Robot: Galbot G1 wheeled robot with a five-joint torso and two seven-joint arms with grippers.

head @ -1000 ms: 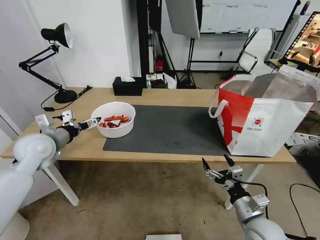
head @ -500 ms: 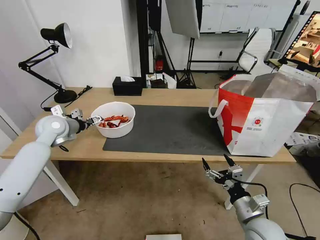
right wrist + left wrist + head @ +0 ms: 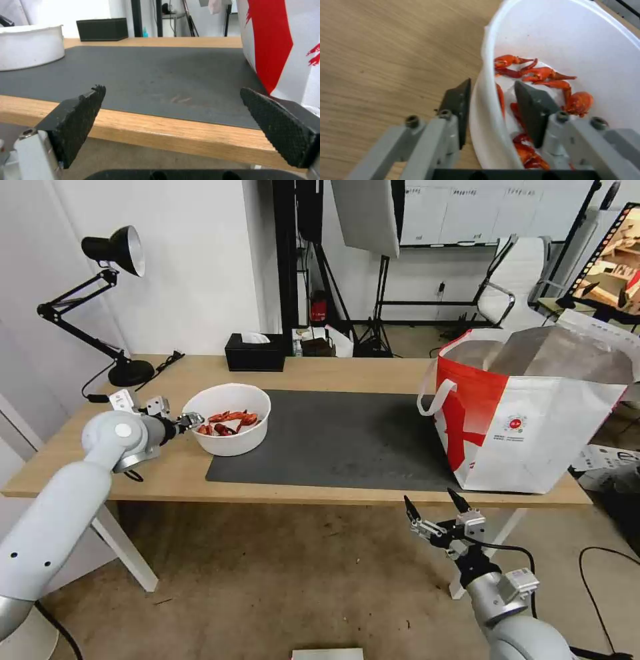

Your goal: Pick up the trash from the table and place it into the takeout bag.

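Observation:
The trash in view is a white bowl point(image 3: 230, 439) of red crayfish shells point(image 3: 227, 421), standing on the left end of the dark mat point(image 3: 347, 437) on the table point(image 3: 360, 370). My left gripper point(image 3: 191, 419) is closing and straddles the bowl's left rim. In the left wrist view, one finger point(image 3: 456, 110) is outside the bowl point(image 3: 573, 40) wall and the other sits inside among the shells point(image 3: 540, 73). The takeout bag point(image 3: 533, 427) stands open at the table's right end. My right gripper point(image 3: 430, 499) is held open in front of the front edge, near the bag point(image 3: 276, 37).
A black tissue box point(image 3: 255, 352) sits at the table's back edge, and a black desk lamp point(image 3: 110, 307) stands at the back left corner. Light stands and an office chair point(image 3: 513, 280) are on the floor behind the table.
My left arm has swung its elbow in and up, and the gripper has settled over the bowl's rim. The right arm and the bowl have stayed where they were.

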